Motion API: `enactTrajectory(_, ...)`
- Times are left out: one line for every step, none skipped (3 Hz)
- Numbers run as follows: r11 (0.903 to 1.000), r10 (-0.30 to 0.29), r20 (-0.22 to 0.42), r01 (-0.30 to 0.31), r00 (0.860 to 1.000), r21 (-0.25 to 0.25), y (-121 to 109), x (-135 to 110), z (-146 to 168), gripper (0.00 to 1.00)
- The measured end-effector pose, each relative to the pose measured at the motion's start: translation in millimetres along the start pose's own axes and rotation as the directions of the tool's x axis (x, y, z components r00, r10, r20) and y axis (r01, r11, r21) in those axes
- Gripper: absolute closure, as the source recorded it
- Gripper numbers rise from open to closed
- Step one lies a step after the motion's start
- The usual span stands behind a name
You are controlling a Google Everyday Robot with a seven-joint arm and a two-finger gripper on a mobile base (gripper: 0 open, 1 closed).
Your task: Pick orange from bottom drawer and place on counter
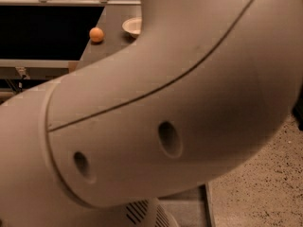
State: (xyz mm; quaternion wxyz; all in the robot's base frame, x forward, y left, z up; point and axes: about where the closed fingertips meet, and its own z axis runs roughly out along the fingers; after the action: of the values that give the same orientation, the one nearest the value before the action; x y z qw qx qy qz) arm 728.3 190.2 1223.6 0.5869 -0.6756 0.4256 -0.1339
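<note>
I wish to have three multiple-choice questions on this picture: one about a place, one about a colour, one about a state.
1. Where is the small round orange fruit?
A) on the flat grey counter
B) on the floor
C) in a drawer

2. What colour is the large curved robot arm?
A) black
B) cream-white
C) blue

3. The end effector is:
A) gripping the orange fruit
B) out of view
C) resting on the floor

Answers: 1 A, it sits on the counter top; 2 B, its shell is pale cream; 3 B, only the arm's body shows.

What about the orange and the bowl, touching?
Apart. The camera view shows bare counter between orange and bowl; the gripper is out of view.
</note>
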Motion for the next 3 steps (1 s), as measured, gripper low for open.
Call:
enactTrajectory(0.9999, -0.001, -0.002, 0.001, 1.0, 0.011, 0, 2, 0, 0.0)
enactTrajectory(0.9893, 0.093, 0.05, -0.098, 0.994, 0.108, -11, 19, -12, 0.0)
enactTrajectory(0.9287, 0.241, 0.105, -0.261, 0.965, 0.264, -24, 69, -42, 0.0)
